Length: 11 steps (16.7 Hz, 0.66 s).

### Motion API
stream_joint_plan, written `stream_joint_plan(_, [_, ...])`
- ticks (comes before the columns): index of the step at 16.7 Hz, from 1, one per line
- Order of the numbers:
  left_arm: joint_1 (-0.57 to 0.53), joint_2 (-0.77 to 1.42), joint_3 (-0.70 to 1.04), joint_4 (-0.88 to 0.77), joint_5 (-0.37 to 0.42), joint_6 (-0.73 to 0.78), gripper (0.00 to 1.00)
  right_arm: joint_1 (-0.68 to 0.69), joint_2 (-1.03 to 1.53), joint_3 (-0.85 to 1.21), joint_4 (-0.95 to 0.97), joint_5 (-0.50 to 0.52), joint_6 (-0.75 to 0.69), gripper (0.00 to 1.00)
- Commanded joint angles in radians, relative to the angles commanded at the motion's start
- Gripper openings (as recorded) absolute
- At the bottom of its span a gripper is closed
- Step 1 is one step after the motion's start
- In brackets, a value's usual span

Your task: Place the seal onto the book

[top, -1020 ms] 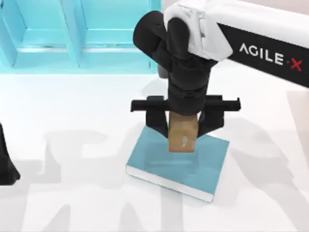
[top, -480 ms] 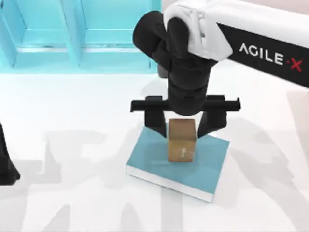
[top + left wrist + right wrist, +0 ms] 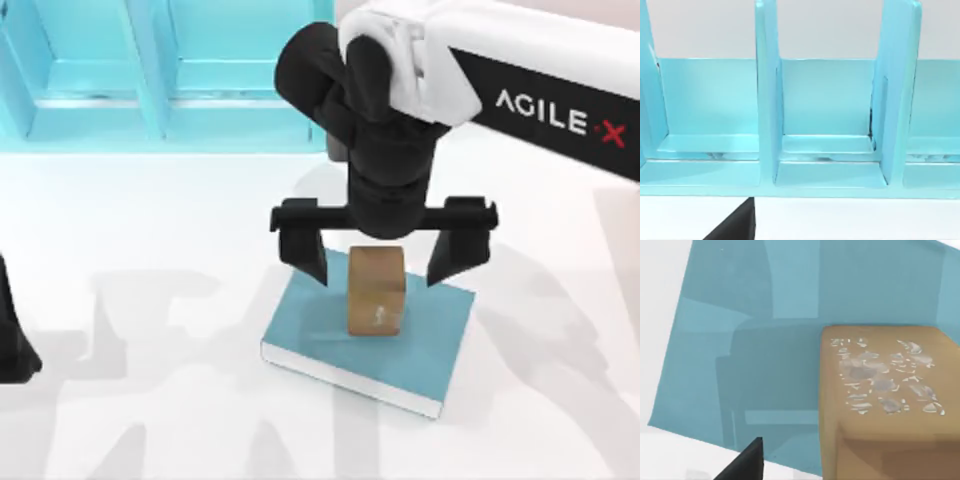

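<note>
On the white table (image 3: pixel 150 230), your teal shelf (image 3: pixel 150 70) lines the far edge, its open compartments facing the parked left arm at the left edge. Right of centre, the seal (image 3: pixel 375 292) stands upright on the book (image 3: pixel 440 330), while your right gripper (image 3: pixel 383 268) hovers above, fingers (image 3: pixel 305 250) spread clear on either side.
</note>
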Motion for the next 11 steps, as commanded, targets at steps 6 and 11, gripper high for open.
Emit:
stream_joint_plan(6, [0.000,0.000,0.000,0.000,0.000,0.000,1.00,0.000,0.004,0.036,-0.035,0.000,0.001,1.00])
stream_joint_plan(11, [0.000,0.000,0.000,0.000,0.000,0.000,1.00,-0.002,0.002,0.121,-0.119,0.000,-0.001,1.00])
